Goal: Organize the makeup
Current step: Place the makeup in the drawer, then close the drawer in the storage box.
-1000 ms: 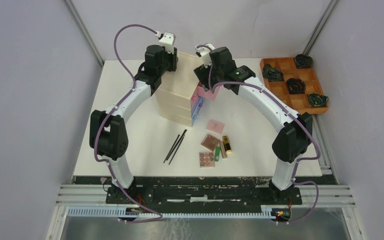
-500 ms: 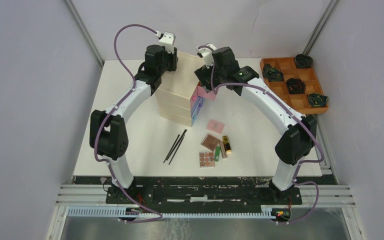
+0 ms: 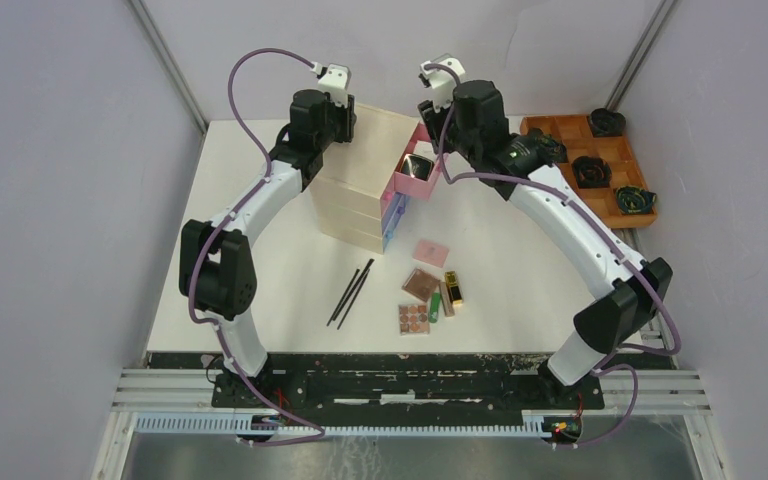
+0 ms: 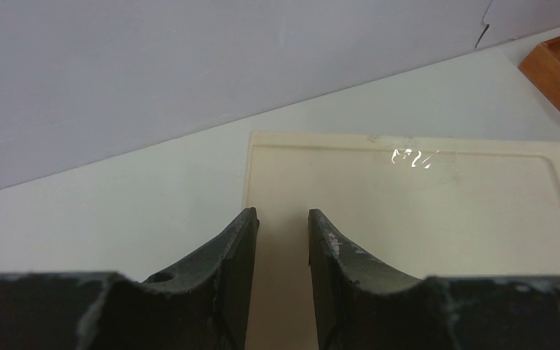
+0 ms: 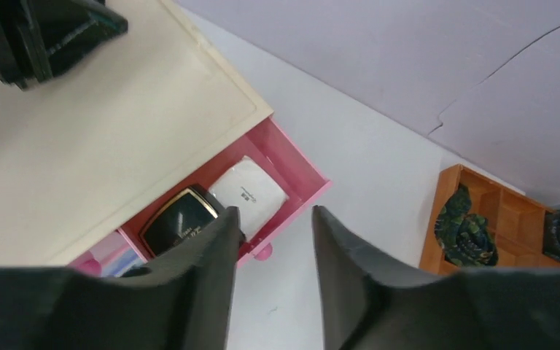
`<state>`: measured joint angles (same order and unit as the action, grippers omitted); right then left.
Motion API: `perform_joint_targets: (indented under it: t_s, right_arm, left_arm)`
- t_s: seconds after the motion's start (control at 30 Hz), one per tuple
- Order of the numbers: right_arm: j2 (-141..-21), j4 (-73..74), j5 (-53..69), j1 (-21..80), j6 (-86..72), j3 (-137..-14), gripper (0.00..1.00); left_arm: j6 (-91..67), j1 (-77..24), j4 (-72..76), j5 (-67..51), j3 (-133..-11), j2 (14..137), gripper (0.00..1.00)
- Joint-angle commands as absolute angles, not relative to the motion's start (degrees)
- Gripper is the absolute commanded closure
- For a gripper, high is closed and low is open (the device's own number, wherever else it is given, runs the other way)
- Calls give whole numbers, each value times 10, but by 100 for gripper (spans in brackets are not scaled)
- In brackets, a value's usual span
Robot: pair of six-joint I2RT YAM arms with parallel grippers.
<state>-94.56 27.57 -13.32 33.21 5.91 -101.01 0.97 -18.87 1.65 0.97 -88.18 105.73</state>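
Together, glossy black compact (image 5: 179,222), white square jar (image 5: 250,191)

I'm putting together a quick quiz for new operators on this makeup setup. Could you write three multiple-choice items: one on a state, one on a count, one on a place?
1. The pink drawer of the chest is:
A. shut
B. lifted out
C. pulled open

2. How many thin black sticks lie on the table?
A. three
B. one
C. four

3. The black compact lies:
A. on the table
B. in the pink drawer
C. on top of the chest

Answers:
1 C: the drawer juts out from the chest with its inside showing.
2 A: three lie side by side in front of the chest.
3 B: it sits in the drawer beside the white square jar.
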Motion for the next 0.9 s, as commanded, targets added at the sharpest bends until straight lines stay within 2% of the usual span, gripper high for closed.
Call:
perform_joint_targets:
  t_s: [0.0, 0.03, 0.07, 0.4, 0.6, 0.87]
  right_arm:
    - [-928, 249, -156, 328, 41, -1017, 87]
    - [-928, 255, -155, 328, 38, -1014, 98]
    - [-928, 262, -153, 328, 37, -1011, 99]
    - [-945, 323, -210, 309, -10, -947, 99]
    - [-974, 322, -160, 293, -44, -917, 100]
    - [-1033, 294, -72, 287, -55, -947, 99]
  left_arm:
    - [25, -174, -232, 47, -825, 1134, 59]
    - [25, -174, -231, 47, -825, 1133, 59]
    - [25, -174, -232, 47, -825, 1133, 59]
    - [25, -174, -232, 47, -826, 1135, 60]
    - [26, -174, -232, 54, -823, 1132, 60]
    - [28, -174, -232, 61, -822, 1133, 60]
